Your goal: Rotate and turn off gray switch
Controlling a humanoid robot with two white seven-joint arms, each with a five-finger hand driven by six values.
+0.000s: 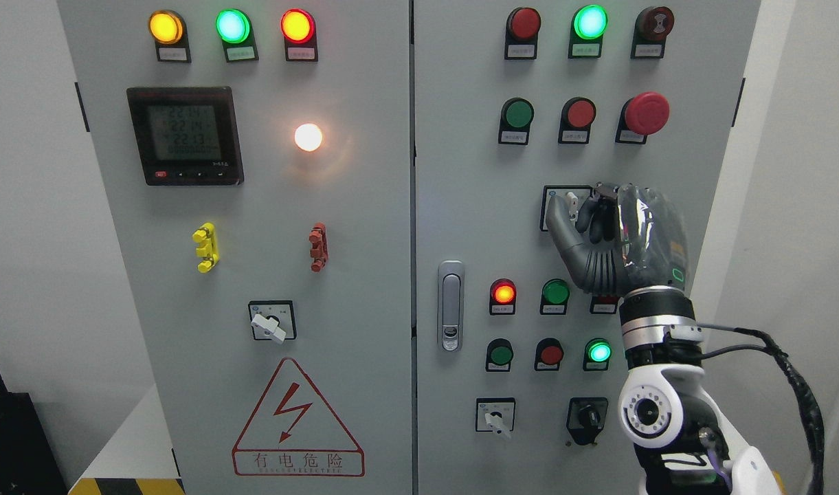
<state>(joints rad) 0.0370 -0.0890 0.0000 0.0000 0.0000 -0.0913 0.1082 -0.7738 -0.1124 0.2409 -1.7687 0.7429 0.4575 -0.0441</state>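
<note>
The gray rotary switch (571, 202) sits on its square plate on the right cabinet door, below the red buttons. My right hand (584, 210) is raised in front of it, thumb at the left and curled fingers at the right, pinching the small light knob. The hand covers most of the plate, so the knob's angle is hard to read. The left hand is out of view.
Other rotary switches sit at the left door (271, 323), lower right (496, 416) and a black one (587, 417). Lit lamps and push buttons surround the hand. A red mushroom stop button (646, 113) is above it. A door handle (451, 305) is to the left.
</note>
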